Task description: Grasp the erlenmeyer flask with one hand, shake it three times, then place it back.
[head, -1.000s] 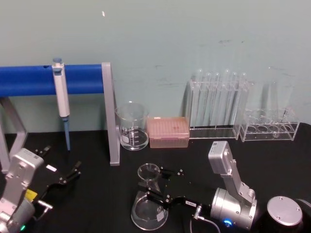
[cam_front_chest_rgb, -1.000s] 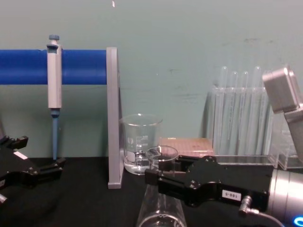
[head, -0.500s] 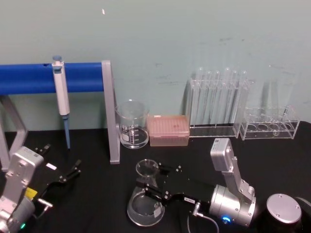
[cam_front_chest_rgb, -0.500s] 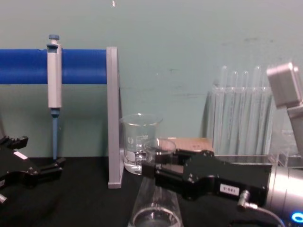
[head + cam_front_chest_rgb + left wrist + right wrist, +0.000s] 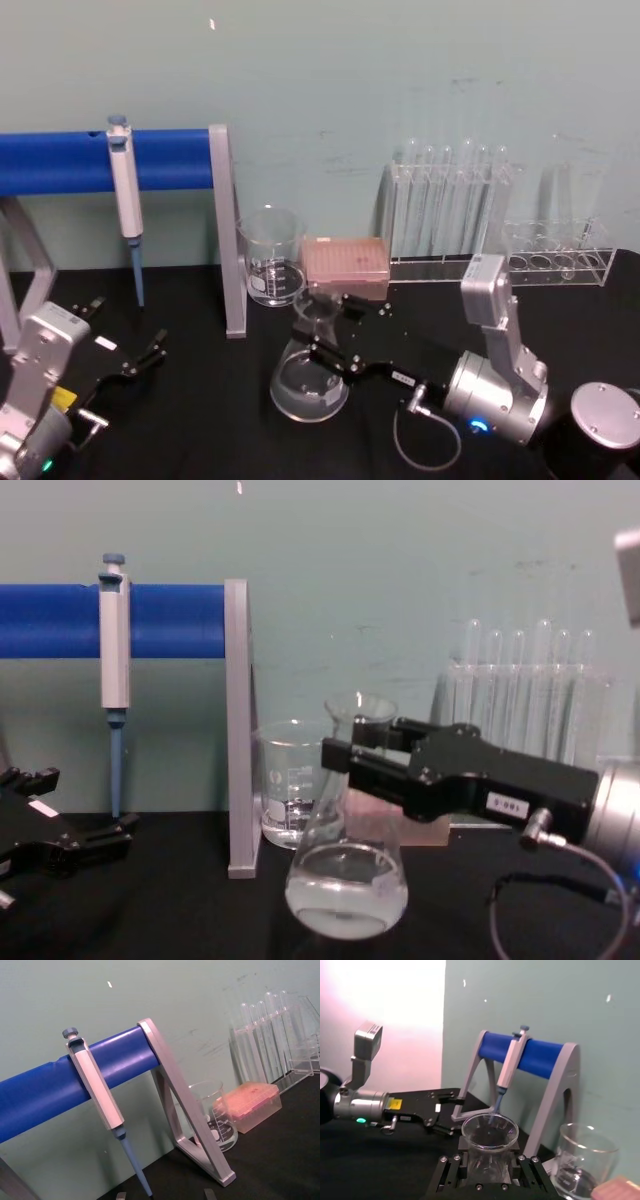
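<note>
The erlenmeyer flask is clear glass with a little clear liquid in its wide base. It hangs tilted above the black table, in front of the beaker. My right gripper, black with a small white digit label, is shut on the flask's neck just under the flared rim. From the head view the flask sits mid-table with the right gripper reaching in from the right. The right wrist view looks down on the flask's rim between the jaws. My left gripper rests open at the near left.
A glass beaker and a pink tip box stand behind the flask. Test tube racks line the back right. A grey frame post holds a blue bar with a pipette. A silver disc lies near right.
The right gripper has lifted the flask higher, tilting it. The liquid has shifted in the base. The left arm stayed still.
</note>
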Motion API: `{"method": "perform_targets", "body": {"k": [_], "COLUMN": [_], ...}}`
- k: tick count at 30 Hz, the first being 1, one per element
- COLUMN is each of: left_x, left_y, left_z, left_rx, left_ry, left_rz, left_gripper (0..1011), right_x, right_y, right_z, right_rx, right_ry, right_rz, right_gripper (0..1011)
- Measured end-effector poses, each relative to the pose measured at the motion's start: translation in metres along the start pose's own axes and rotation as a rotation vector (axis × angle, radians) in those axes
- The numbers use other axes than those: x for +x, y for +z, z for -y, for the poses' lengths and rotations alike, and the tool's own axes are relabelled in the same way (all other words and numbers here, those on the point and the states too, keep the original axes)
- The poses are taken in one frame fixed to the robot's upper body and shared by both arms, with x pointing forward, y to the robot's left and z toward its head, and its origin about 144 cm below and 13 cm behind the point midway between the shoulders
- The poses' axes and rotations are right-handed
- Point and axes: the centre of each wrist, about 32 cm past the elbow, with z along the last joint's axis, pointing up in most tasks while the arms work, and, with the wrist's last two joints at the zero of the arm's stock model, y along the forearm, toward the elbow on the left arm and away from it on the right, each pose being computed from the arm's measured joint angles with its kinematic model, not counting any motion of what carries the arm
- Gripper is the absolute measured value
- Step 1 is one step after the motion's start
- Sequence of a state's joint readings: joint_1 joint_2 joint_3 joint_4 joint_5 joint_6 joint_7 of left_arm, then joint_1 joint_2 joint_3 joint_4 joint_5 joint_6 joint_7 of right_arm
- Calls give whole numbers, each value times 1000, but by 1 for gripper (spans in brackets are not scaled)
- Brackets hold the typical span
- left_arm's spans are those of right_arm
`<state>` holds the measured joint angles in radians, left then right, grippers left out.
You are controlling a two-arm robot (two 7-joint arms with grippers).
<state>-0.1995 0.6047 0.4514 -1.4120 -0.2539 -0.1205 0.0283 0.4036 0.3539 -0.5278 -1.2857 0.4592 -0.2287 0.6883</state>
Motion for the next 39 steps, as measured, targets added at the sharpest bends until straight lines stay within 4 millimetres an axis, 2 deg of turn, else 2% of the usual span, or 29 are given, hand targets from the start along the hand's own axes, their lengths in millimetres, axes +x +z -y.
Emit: {"method": "perform_targets", "body": {"k": [17, 39], "left_x": [0, 0], "left_y": [0, 0], "left_z": [0, 0], "left_rx": [0, 0], "left_ry": [0, 0], "left_rz": [0, 0], "left_gripper": [1001, 1001], "right_x": [1, 0], "right_y": [19, 18], "right_z": [17, 35], "right_rx": [33, 36], "right_ry": [-122, -224], "right_rz": [37, 33], "right_gripper": [457, 457]}}
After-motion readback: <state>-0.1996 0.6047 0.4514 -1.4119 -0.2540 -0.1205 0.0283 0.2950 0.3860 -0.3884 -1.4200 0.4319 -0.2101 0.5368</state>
